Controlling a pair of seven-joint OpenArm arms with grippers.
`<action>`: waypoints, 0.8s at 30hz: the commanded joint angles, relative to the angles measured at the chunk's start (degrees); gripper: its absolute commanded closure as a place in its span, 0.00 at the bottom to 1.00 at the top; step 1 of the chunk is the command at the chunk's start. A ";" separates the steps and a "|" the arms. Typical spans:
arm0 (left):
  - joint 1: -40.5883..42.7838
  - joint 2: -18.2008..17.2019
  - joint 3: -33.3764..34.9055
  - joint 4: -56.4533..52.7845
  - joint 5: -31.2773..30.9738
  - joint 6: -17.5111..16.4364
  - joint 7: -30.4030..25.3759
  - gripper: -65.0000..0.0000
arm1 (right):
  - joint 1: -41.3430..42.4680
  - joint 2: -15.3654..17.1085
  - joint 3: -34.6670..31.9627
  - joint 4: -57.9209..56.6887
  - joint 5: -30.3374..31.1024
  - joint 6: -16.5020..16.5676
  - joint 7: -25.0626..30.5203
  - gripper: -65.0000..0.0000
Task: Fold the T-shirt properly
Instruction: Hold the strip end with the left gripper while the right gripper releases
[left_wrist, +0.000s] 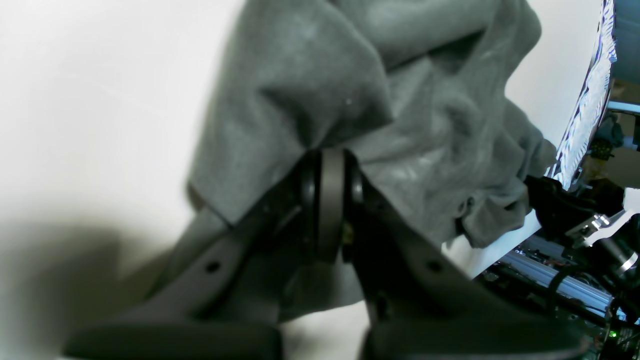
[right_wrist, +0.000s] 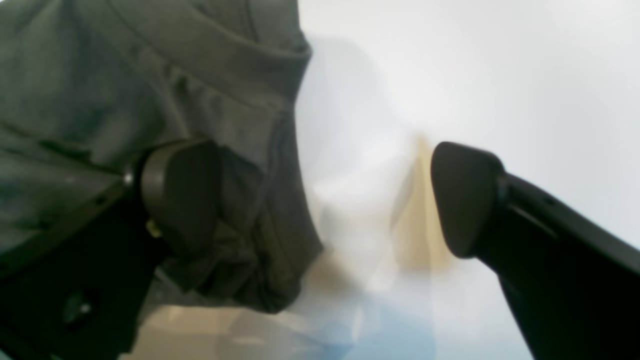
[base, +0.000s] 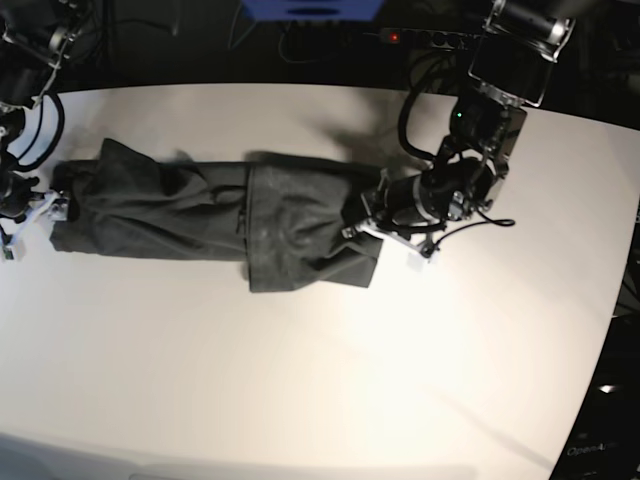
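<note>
The dark grey T-shirt (base: 210, 215) lies lengthwise across the white table (base: 300, 380), with a folded layer bunched over its right half. My left gripper (base: 365, 225) is at the cloth's right end. In the left wrist view its fingers (left_wrist: 327, 165) are pressed together on a puckered fold of the T-shirt (left_wrist: 310, 90). My right gripper (base: 50, 208) is at the cloth's left end. In the right wrist view it (right_wrist: 320, 200) stands wide open: one finger (right_wrist: 180, 195) lies against the T-shirt (right_wrist: 125, 75) and the other hangs over bare table.
The table's curved right edge (base: 615, 300) drops to dark floor. A power strip (base: 430, 38) and cables lie behind the far edge. The left arm's body (base: 480, 130) reaches in from the back right. A patterned panel (left_wrist: 590, 100) and metal frame show beyond the table.
</note>
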 joint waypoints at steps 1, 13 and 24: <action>3.88 -3.12 0.23 -3.52 14.30 12.48 2.25 0.96 | 0.92 1.12 0.33 0.77 0.76 0.14 1.02 0.00; 3.97 -3.21 0.23 -3.52 14.30 12.48 2.25 0.96 | 1.09 -1.34 5.52 -5.21 0.85 0.14 4.00 0.00; 3.53 -3.12 0.23 -3.52 14.30 12.48 2.17 0.96 | 0.83 -3.54 5.52 -5.21 0.76 0.14 0.84 0.00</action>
